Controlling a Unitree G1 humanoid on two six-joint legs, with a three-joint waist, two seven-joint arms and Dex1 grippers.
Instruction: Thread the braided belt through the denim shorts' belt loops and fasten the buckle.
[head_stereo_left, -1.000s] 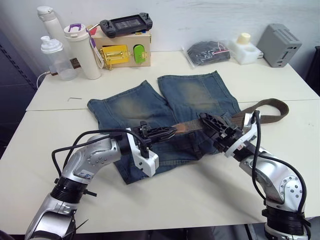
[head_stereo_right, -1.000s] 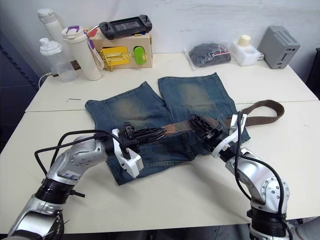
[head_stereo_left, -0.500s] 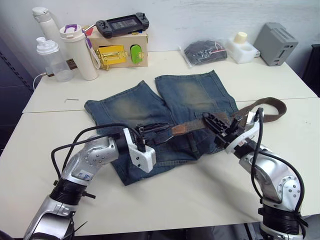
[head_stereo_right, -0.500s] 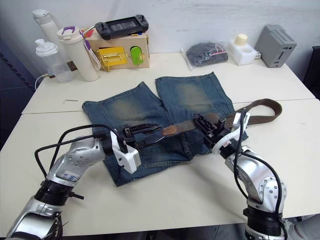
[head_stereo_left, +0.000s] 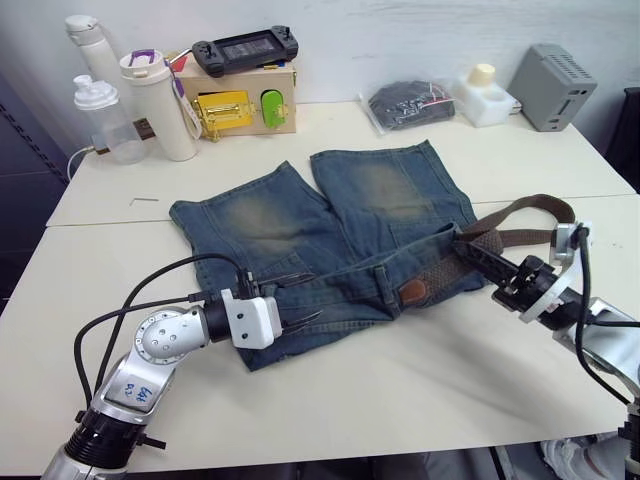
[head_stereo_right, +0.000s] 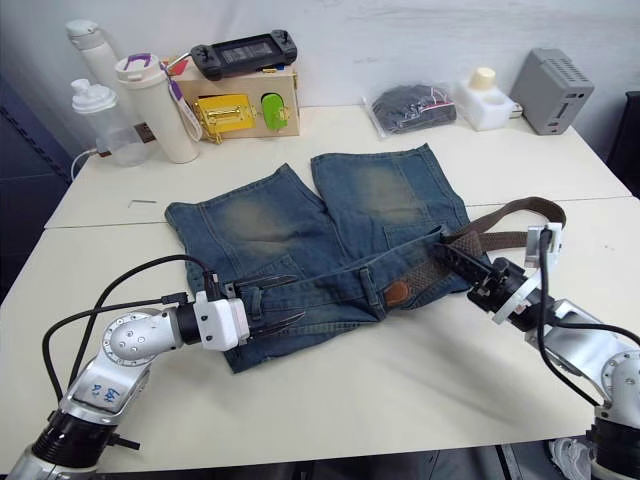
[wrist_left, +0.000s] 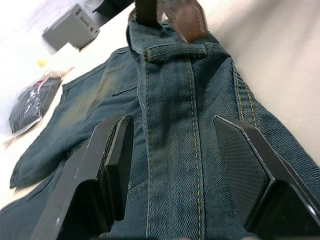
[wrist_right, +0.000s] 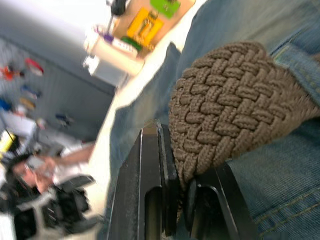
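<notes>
No legible text or labels.

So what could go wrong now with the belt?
The right hand pinches the belt at a fold, so a pull might slip it free or drag its tip back out of the waistband. The left hand is open around the shorts, not holding them, so they might slide and bunch up.
</notes>
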